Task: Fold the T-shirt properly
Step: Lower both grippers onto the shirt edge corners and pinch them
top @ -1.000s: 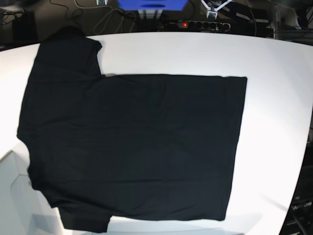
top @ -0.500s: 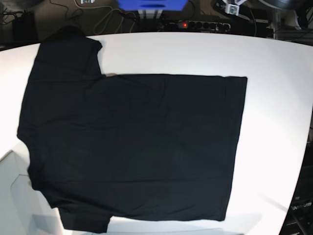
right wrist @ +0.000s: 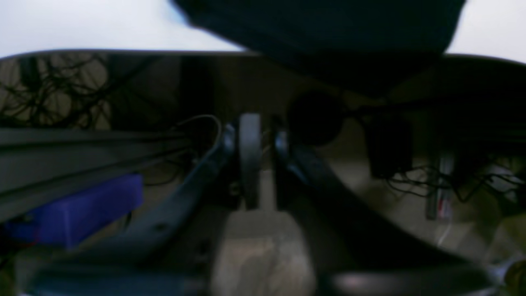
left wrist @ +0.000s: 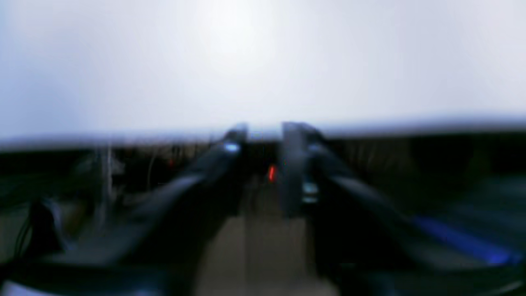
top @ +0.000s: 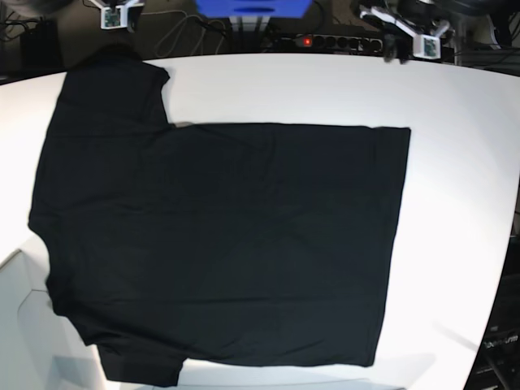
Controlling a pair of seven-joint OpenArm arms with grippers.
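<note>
The black T-shirt (top: 219, 244) lies spread flat on the white table (top: 463, 162), sleeves at the left and hem at the right, with no print showing. My left gripper (top: 394, 50) hovers beyond the table's far edge at the right, apart from the cloth. In the blurred left wrist view its fingers (left wrist: 234, 146) stand apart with nothing between them. My right gripper (top: 114, 16) is at the far left, behind the upper sleeve. In the right wrist view its fingers (right wrist: 248, 139) show a narrow empty gap, and the T-shirt (right wrist: 328, 33) hangs over the table edge ahead.
Behind the table's far edge lie a power strip (top: 325, 39) with a red light, a blue box (top: 252, 6) and tangled cables. A pale raised panel (top: 20, 325) sits at the front left corner beside the lower sleeve.
Both arms have come further into the base view along the far edge, the left one moving right. Both grippers' jaws have parted. The T-shirt has not moved.
</note>
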